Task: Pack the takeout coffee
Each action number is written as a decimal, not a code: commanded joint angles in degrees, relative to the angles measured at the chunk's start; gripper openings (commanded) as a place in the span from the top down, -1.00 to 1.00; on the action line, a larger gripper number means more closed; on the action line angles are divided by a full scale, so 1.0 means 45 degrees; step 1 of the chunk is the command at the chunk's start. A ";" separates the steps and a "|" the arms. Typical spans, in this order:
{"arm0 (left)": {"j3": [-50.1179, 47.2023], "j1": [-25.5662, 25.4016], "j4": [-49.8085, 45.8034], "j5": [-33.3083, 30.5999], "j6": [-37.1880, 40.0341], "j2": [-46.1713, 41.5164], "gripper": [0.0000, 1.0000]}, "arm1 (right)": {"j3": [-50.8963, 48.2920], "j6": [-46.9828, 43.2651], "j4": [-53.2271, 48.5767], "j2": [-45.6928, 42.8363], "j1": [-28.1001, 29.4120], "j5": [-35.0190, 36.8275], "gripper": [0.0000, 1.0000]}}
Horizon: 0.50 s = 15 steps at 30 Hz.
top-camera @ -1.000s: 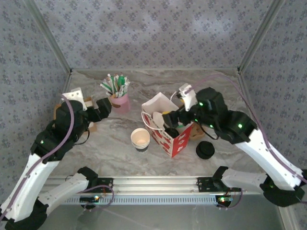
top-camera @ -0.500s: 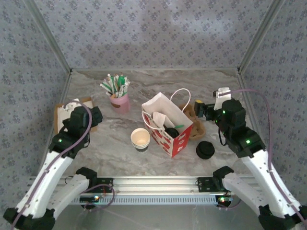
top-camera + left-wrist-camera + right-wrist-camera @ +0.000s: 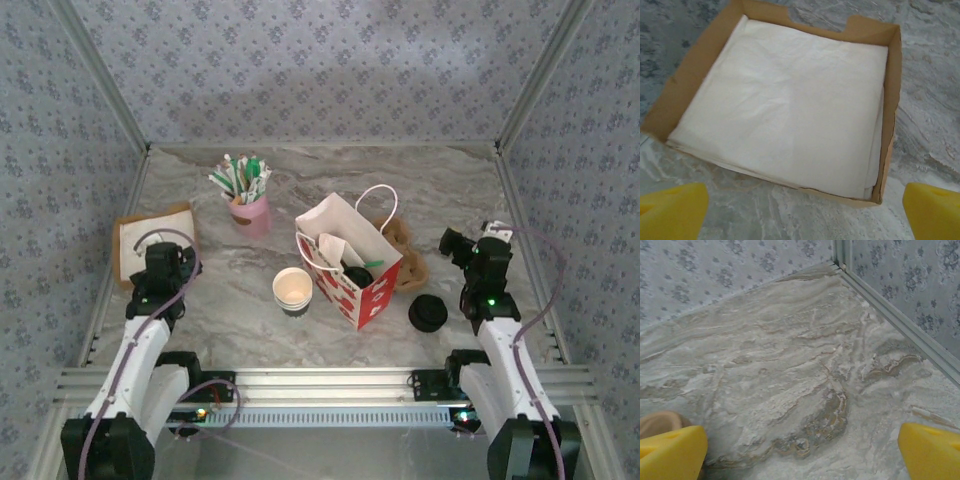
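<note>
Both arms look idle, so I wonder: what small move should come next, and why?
Probably none but resting: a round black plastic lid, likely the takeout coffee, already sits inside the red-and-white paper bag, and the left pincer and right pincer are open, empty.

From the overhead camera I get soft, even, rather dim light. The grey marbled desk [image 3: 330, 180] carries only faint shadows beside the red-and-white paper bag [image 3: 352, 285], and the picture looks slightly hazy. On my left wrist camera the white paper napkins [image 3: 785, 105] are bright, nearly washed out. The yellow left fingers [image 3: 670, 210] and yellow right fingers [image 3: 670, 452] sit soft-edged, out of focus.
</note>
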 commanded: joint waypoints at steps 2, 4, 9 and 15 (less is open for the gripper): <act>-0.1379 0.0167 0.4222 0.1150 0.1881 0.0018 -0.99 | -0.0702 -0.0096 0.3643 0.1690 -0.0074 0.1496 -1.00; -0.1987 0.0219 0.5578 0.1573 0.2311 0.0249 -0.99 | -0.0902 -0.0117 0.4678 0.2767 -0.0065 0.1652 -1.00; -0.1794 0.0477 0.7166 0.1461 0.2349 0.2130 -0.99 | -0.0643 -0.0491 0.6320 0.5468 0.0118 0.1805 -1.00; -0.1109 0.0484 0.8922 0.1405 0.2629 0.4740 -0.99 | -0.1122 -0.1775 0.8803 0.6790 0.0426 0.2294 -1.00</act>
